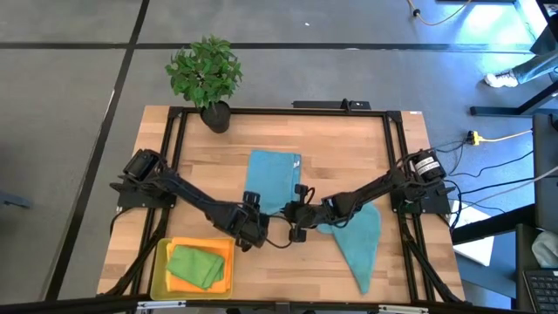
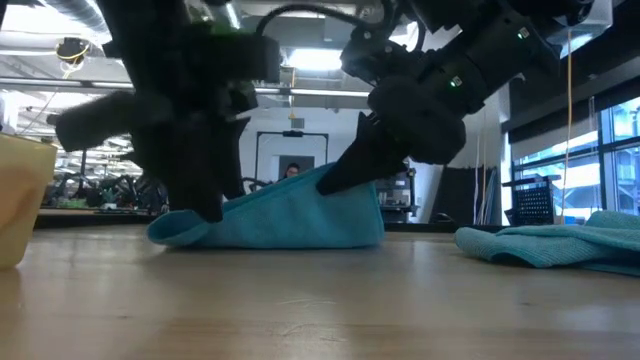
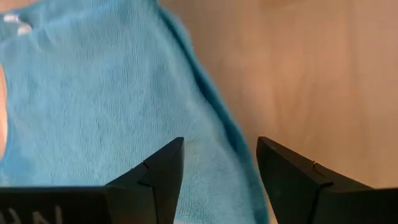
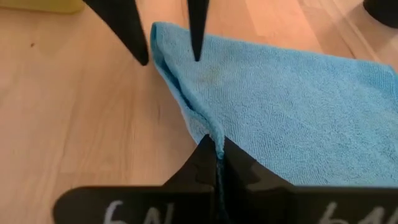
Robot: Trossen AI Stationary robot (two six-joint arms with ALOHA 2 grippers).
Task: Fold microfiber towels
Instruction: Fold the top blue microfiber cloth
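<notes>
We found the right gripper (image 4: 217, 152) pinched shut on the near edge of a teal towel (image 1: 273, 179) at mid-table, lifting that corner. The left gripper (image 3: 221, 165) stood partly open over the same edge, gripping nothing. The towel's long axis ran from the grippers toward the plant (image 1: 206, 74).

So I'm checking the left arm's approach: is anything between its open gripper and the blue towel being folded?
Nothing visible. The left gripper hangs open right over the blue towel's edge, while the right gripper pinches that edge nearby.
</notes>
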